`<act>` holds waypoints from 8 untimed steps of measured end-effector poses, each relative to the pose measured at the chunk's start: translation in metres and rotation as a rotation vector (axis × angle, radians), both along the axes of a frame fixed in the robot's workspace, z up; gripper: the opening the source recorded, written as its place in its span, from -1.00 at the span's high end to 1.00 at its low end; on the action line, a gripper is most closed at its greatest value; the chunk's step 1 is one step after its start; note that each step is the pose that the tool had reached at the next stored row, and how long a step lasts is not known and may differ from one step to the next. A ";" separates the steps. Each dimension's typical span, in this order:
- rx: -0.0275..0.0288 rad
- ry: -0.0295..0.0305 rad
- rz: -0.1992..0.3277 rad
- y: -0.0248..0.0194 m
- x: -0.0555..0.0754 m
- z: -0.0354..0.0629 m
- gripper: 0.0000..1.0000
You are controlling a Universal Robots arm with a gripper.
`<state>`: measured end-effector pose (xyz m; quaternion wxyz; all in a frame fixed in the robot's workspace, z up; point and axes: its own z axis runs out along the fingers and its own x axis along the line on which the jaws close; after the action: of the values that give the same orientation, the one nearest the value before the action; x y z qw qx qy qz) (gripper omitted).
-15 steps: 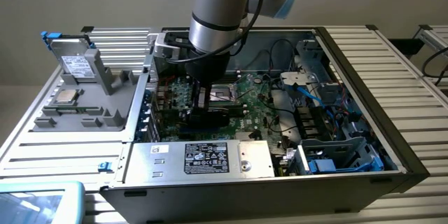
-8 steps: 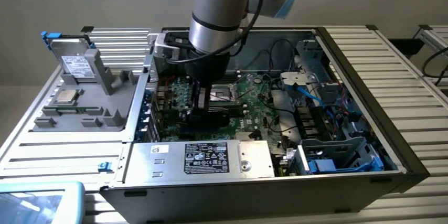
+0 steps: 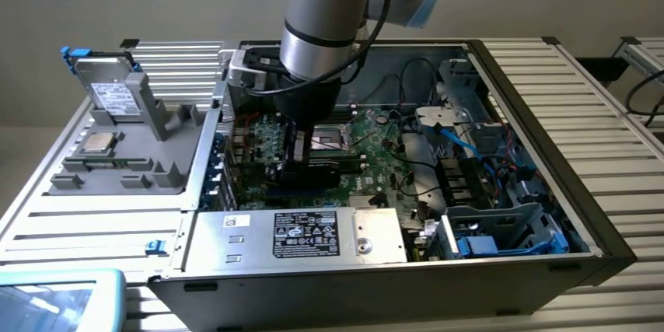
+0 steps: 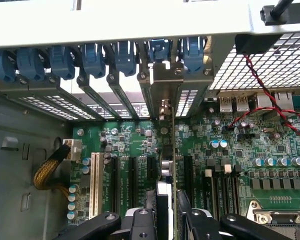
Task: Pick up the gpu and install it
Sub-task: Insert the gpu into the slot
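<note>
Gripper (image 4: 166, 212) low inside the open computer case (image 3: 539, 153), fingers (image 4: 186, 207) pinching the gpu (image 4: 168, 165) edge-on, card standing upright over the green motherboard (image 4: 230, 165) with its silver bracket against the rear slot covers (image 4: 97, 95).

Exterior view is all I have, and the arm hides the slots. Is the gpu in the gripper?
Observer: Yes. In the wrist view the gripper is shut on the gpu, which stands edge-on between the fingers.
Operator: Where is its bracket?
Observer: The silver bracket sits at the rear slot openings, just below the blue latches.
Operator: Any cable near the card?
Observer: The yellow-sleeved cable lies apart from it, beyond the white slot.
</note>
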<state>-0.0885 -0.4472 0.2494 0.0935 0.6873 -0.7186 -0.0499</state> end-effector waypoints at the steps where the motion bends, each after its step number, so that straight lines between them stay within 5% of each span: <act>1: 0.0000 0.0000 0.000 0.0000 0.000 0.0000 0.45; 8: 0.0005 0.0000 0.002 -0.0017 0.000 0.0000 0.45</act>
<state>-0.0885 -0.4489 0.2494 0.0933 0.6880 -0.7180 -0.0500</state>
